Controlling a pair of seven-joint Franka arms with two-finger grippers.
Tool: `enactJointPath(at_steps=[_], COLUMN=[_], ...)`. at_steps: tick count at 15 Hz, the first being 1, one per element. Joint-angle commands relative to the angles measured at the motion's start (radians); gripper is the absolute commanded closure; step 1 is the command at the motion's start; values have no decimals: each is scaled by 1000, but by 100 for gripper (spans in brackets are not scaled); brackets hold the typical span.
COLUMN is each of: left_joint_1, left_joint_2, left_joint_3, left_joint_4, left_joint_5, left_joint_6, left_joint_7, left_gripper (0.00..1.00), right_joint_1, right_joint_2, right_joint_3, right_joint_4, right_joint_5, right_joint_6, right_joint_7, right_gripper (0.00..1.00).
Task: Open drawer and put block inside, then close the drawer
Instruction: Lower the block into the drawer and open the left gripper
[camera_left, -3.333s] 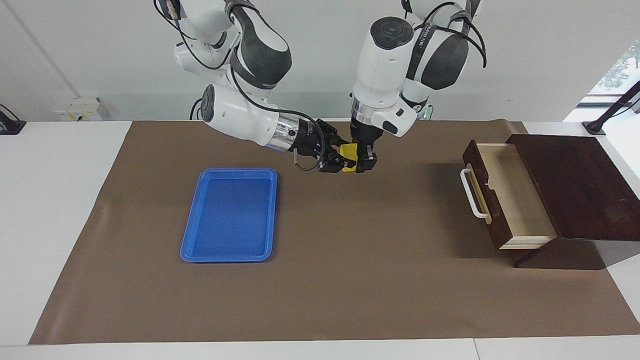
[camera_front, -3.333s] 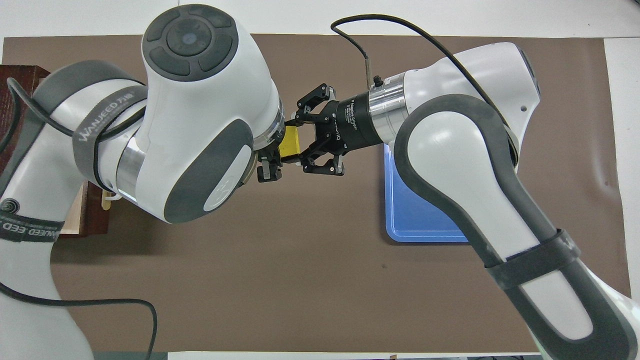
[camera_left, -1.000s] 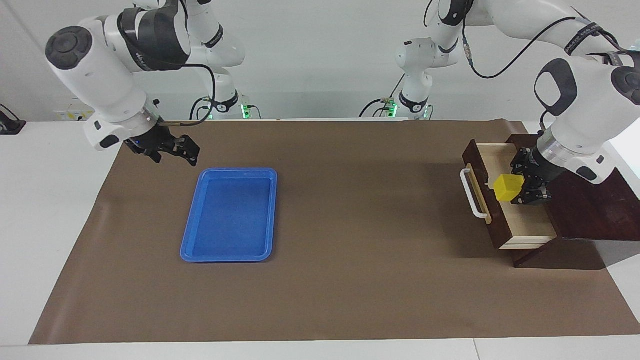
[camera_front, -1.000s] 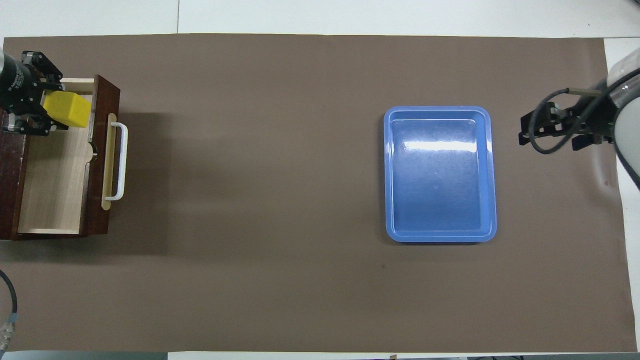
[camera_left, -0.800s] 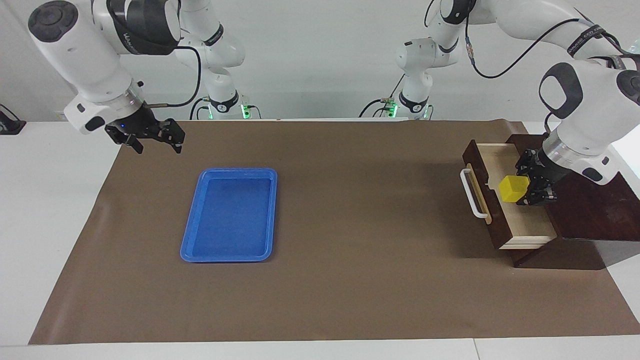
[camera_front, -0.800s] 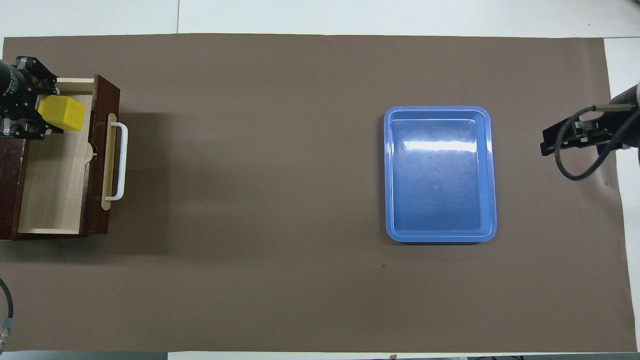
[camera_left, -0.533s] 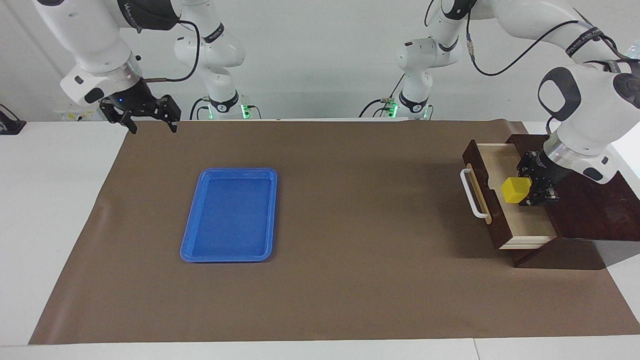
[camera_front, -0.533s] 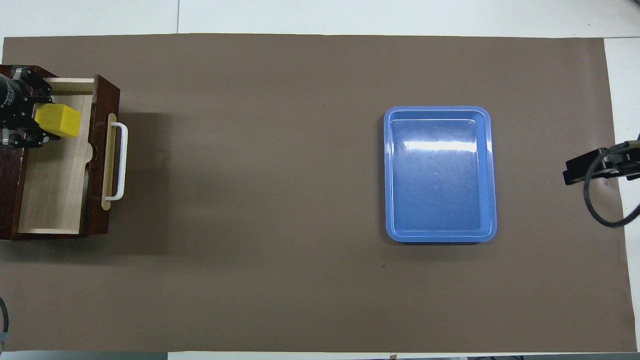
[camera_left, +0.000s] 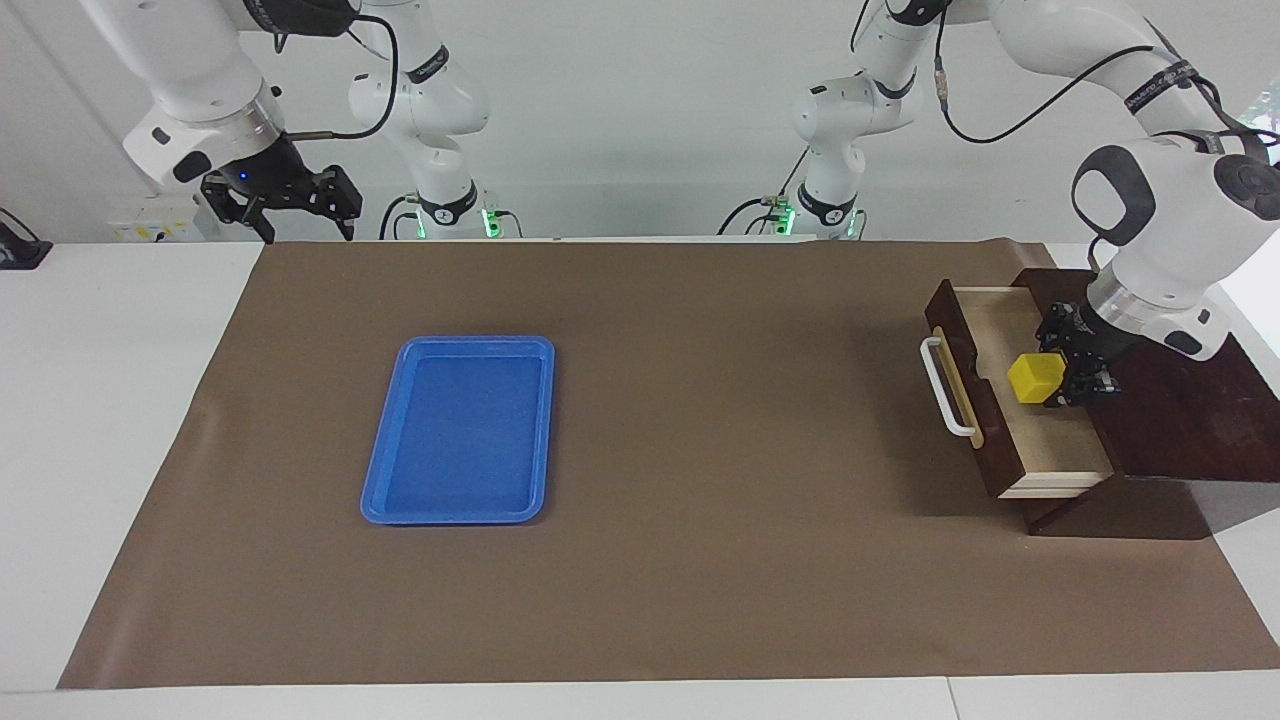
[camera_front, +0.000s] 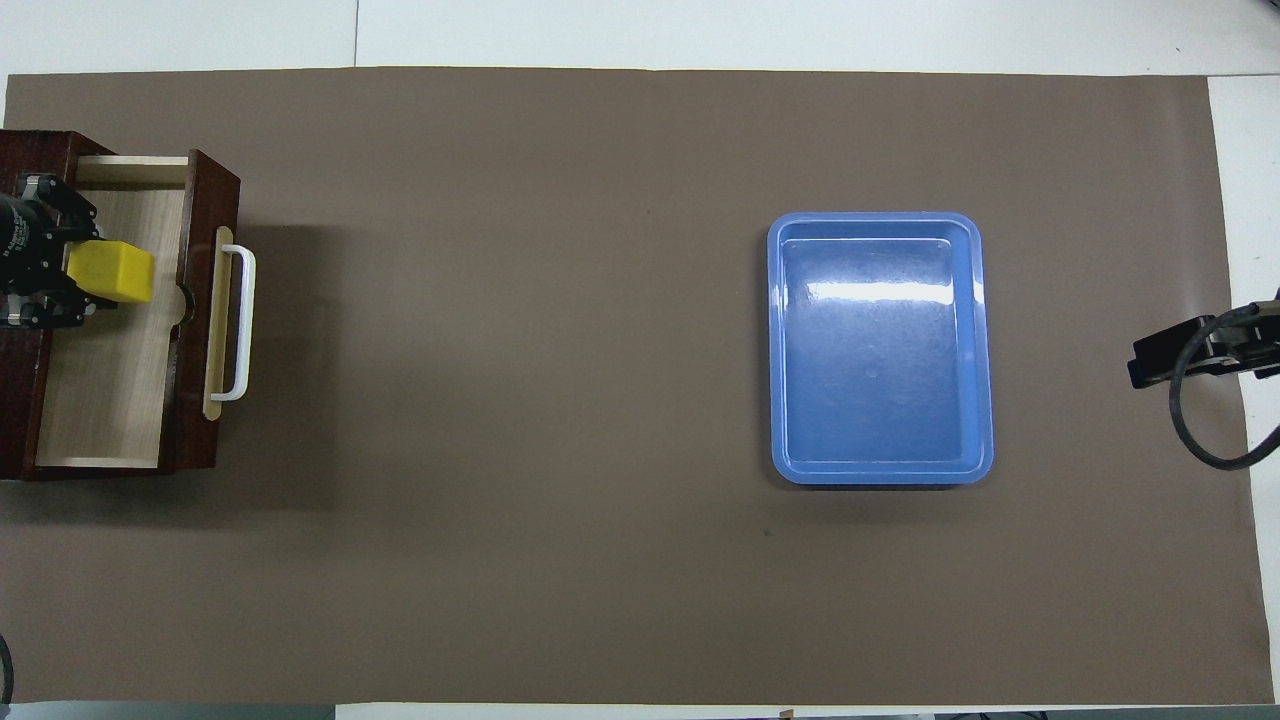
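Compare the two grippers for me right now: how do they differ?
The left gripper is shut on the yellow block; the right gripper is open and holds nothing. The left is over the open drawer; the right waits raised at its own end of the table, near the middle of the mat's edge. Both are black two-finger grippers.

1 blue tray (camera_left: 457, 430) on a brown mat (camera_left: 700, 560), toward the right arm's end.

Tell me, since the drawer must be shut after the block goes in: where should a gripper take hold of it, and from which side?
Probably the white bar handle on the drawer front. It stands off the tan strip, so fingers can close across the bar, coming from in front of the drawer. The left gripper, over the drawer, holds the block; the right gripper waits open.
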Motion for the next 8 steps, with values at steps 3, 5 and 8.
enactJointPath(at_steps=[3, 5, 8], left_joint_1=[7, 9, 9], left_joint_2=[-36, -43, -43], left_joint_3=[-7, -7, -9], left_joint_4=[-69, -101, -109], left_joint_5=[2, -1, -6], left_joint_6=[27, 41, 44], left_joint_7=[22, 46, 57], left_gripper=[100, 100, 100], right_joint_1=[-24, -24, -27], right_joint_2=[4, 10, 30], right_joint_3=[18, 20, 20], right_joint_4=[-7, 6, 45], right_joint_5=[-11, -17, -7], right_joint_6=[3, -5, 5], right_joint_7=[3, 3, 1], right_gripper=[0, 0, 0])
